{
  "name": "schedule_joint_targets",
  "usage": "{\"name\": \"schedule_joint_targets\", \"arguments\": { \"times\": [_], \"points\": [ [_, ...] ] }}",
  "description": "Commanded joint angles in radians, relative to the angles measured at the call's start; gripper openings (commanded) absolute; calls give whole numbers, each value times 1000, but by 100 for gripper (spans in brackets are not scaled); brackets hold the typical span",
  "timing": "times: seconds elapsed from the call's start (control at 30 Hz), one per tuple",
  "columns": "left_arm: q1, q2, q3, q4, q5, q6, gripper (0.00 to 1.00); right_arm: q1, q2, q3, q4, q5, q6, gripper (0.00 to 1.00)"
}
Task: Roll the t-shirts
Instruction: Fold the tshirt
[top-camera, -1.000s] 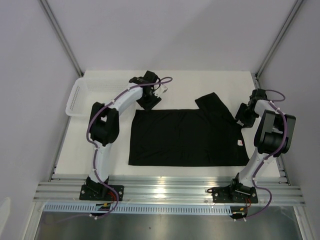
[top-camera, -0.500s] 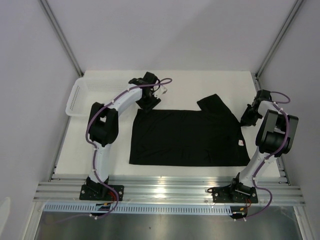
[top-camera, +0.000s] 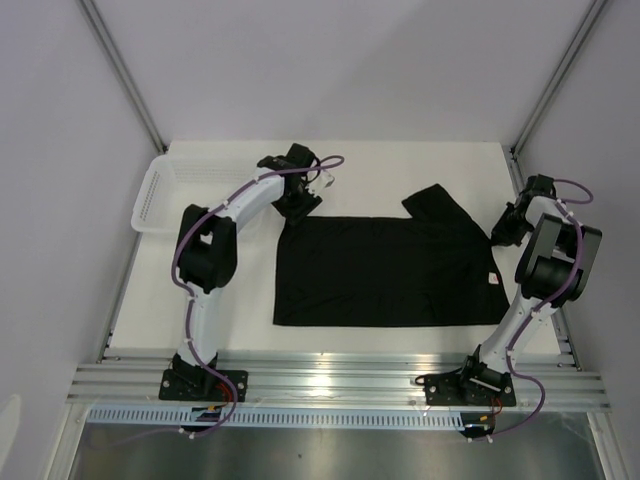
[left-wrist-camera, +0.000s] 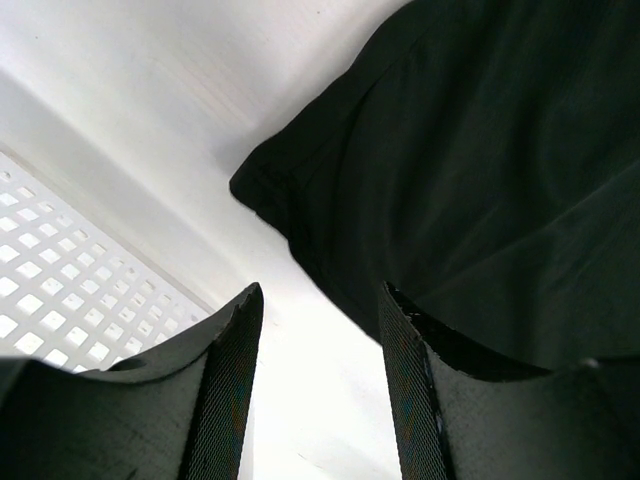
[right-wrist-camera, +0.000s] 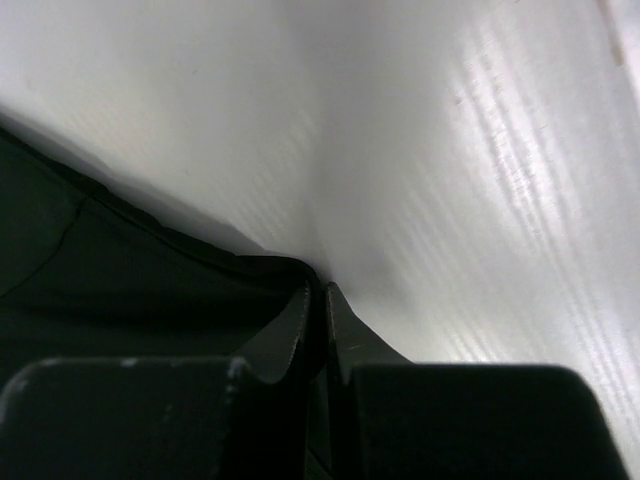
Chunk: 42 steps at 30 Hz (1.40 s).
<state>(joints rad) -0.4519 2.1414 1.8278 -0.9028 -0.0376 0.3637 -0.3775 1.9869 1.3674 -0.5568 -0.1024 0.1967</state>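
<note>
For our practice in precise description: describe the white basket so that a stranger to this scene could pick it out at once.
Start at the white table and go to its far left corner. There, left of the left gripper and apart from the black t-shirt, sits the basket. It is the only white thing pierced by a grid of holes.

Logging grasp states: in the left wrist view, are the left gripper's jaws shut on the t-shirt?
No, the left gripper has its jaws apart with white table showing between them, and the t-shirt lies beside them.
</note>
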Motion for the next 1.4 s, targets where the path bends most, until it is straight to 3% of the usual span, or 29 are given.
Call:
{"name": "schedule_joint_targets", "arguments": {
  "times": [0.0,0.17,0.2,0.23,0.33,0.43,0.63,0.77,0.97,1.13,1.37],
  "points": [
    [4,20,63,10,24,-32,54,-21,29,48,-15,43,-37,9],
    [4,124,204,-41,21,-91,54,-32,24,110,-46,33,-46,30],
    [4,139,235,-59,15,-104,54,-37,26,127,-60,23,-45,44],
    [5,150,249,-64,10,-111,55,-38,32,146,-72,-5,-54,50],
    [12,183,294,-74,22,-159,57,-11,29,205,-89,-3,-74,57],
    [33,193,326,-90,72,-258,60,49,21,214,-54,9,-103,57],
    [41,143,216,-62,116,-385,64,106,95,246,-8,-17,-88,53],
    [47,170,228,-54,44,-384,66,120,173,302,-38,-10,-97,51],
    [58,225,300,-59,42,-373,75,124,199,311,-35,9,-103,50],
    [70,264,353,-91,56,-367,63,126,216,325,-38,-2,-100,46],
    [93,255,343,-94,110,-382,52,135,193,274,-17,1,-95,32]
  ]
}}
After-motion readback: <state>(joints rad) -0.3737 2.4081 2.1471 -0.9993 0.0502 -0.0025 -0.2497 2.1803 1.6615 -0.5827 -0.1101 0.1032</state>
